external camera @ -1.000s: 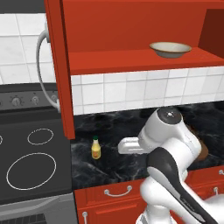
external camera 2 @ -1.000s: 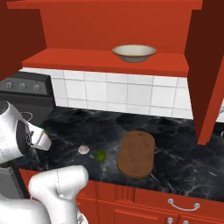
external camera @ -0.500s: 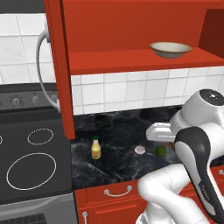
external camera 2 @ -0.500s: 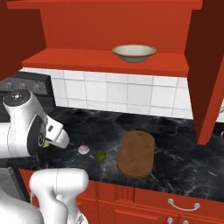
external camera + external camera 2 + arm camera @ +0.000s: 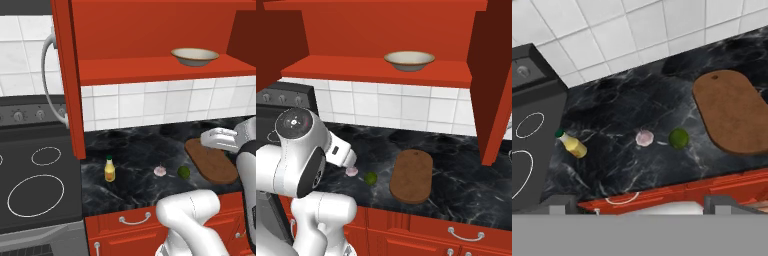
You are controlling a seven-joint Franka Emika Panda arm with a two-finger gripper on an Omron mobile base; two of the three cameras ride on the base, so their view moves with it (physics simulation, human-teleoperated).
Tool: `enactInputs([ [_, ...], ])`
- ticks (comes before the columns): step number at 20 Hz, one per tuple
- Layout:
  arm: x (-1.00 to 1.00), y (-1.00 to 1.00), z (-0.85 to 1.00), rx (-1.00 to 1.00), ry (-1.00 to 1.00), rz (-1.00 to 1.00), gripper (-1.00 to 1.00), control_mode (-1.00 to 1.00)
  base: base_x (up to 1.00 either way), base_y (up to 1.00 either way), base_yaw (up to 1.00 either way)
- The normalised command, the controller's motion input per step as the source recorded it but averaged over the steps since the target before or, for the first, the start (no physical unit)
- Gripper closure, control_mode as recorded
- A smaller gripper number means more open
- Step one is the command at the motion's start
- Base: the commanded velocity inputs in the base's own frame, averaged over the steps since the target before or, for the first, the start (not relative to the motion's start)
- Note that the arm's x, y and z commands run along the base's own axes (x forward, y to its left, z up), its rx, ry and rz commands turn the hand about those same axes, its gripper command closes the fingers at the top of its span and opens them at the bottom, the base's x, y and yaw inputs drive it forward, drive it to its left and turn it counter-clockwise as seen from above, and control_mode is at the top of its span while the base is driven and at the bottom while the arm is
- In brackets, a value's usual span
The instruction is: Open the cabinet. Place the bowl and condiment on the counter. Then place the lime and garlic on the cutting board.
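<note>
The red cabinet (image 5: 150,35) stands open, its door (image 5: 65,80) swung left. On its inner shelf rests the beige bowl (image 5: 195,56) (image 5: 409,60). The yellow condiment bottle (image 5: 109,169) (image 5: 573,145) stands on the black counter (image 5: 135,150). To its right lie the garlic (image 5: 160,171) (image 5: 351,171) (image 5: 644,138) and the lime (image 5: 183,172) (image 5: 371,177) (image 5: 678,138), both on the counter left of the brown cutting board (image 5: 210,161) (image 5: 412,176) (image 5: 732,112). My gripper (image 5: 212,140) (image 5: 348,159) (image 5: 639,207) hovers open and empty above the counter near the garlic and lime.
A dark stovetop (image 5: 35,185) with white rings adjoins the counter on the left. Red drawers (image 5: 135,220) with short handles run below the counter edge. White tiles (image 5: 406,107) back the counter. The right cabinet door (image 5: 496,85) hangs open.
My arm has swung right, from beside the condiment bottle to above the counter near the garlic and lime. The bottle stays on the counter, and the garlic and lime have come into sight.
</note>
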Motion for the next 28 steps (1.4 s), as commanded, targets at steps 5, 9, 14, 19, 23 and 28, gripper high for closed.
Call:
enactInputs([
  [5, -0.04, -0.40, 0.15, 0.09, -0.07, -0.12, -1.00, -1.00, 0.00, 0.00, 0.00],
  [9, 0.00, -0.11, 0.12, 0.02, 0.00, -0.18, -1.00, -1.00, 0.00, 0.00, 0.00],
  [14, 0.01, 0.00, 0.16, 0.00, 0.00, -0.21, -1.00, -1.00, 0.00, 0.00, 0.00],
  [19, 0.08, -0.12, 0.08, 0.00, 0.00, -0.17, -1.00, -1.00, 0.00, 0.00, 0.00],
  [23, 0.00, -0.32, 0.12, 0.02, 0.00, -0.10, -1.00, -1.00, 0.00, 0.00, 0.00],
  [28, 0.00, -0.25, 0.22, 0.03, 0.00, -0.09, -1.00, -1.00, 0.00, 0.00, 0.00],
])
